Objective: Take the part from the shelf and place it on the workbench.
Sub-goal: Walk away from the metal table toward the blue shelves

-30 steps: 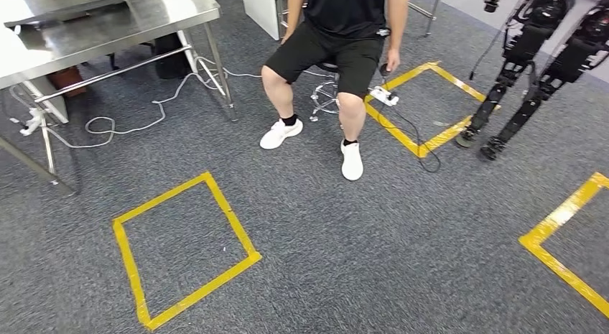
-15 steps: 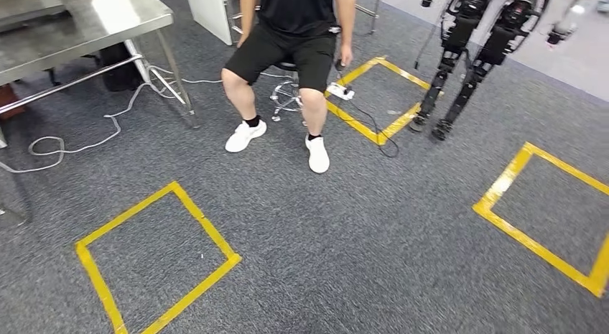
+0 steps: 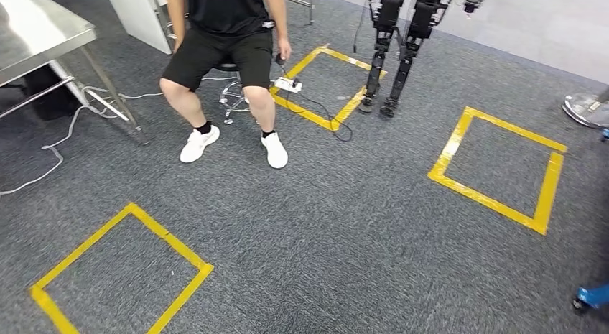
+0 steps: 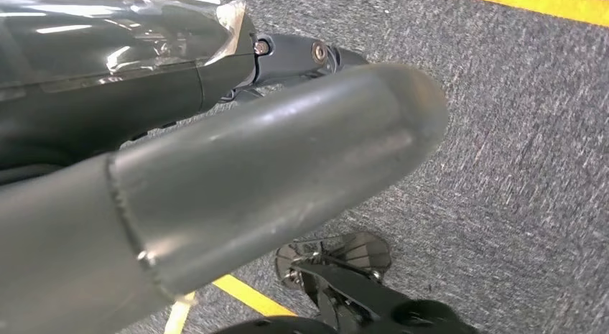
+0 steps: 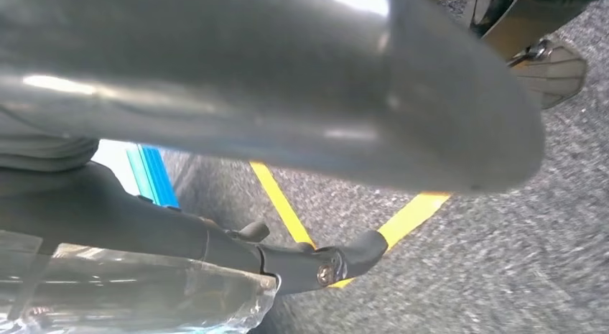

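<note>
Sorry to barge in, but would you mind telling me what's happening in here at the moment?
The robot is out on the grey carpet, looking down at yellow tape squares. A person sits on a stool beside a steel table, and another robot stands behind a taped square. Each wrist view shows that arm's hand, left and right, close up over the floor, with clear plastic on the hand itself; neither is seen gripping anything.

A person in black shorts and white trainers (image 3: 222, 54) sits between yellow tape squares (image 3: 495, 169) on grey carpet (image 3: 345, 240).
</note>
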